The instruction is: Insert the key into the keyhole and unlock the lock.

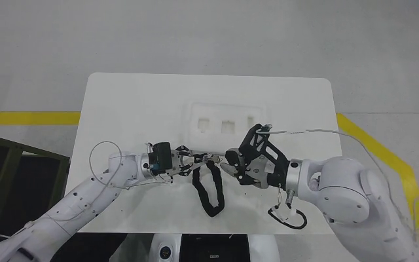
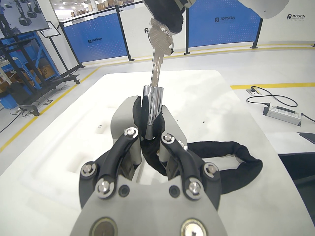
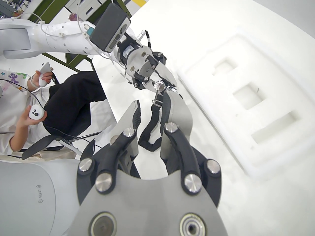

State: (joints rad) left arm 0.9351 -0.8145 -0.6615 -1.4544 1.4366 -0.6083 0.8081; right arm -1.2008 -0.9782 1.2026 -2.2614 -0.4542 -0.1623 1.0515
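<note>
The insertion looks done, or nearly so. The key [image 2: 160, 42] stands with its blade sunk into the end of the lock [image 2: 153, 104], and only the head and part of the shaft are out. To my eye the step in hand is the turn. The next move calls for a firm pinch on the flat head of the key, then a twist about the axis of the lock, while the lock itself is held steady (any sideways pull could bind the blade).

The left gripper [image 2: 150, 110] is clamped tight on the shiny barrel of the lock, holding it up off the table [image 1: 131, 105]. The black chain [image 2: 236, 153] hangs from the lock and loops down to the table below it.

The right gripper [image 3: 152, 101] is at the key end of the lock with its fingers apart. One black pad [image 2: 165, 8] rests against the head of the key, and the other finger stands off to the side, so the key is touched but not pinched. I judge the fingers must close on the head before any turning can begin.
</note>
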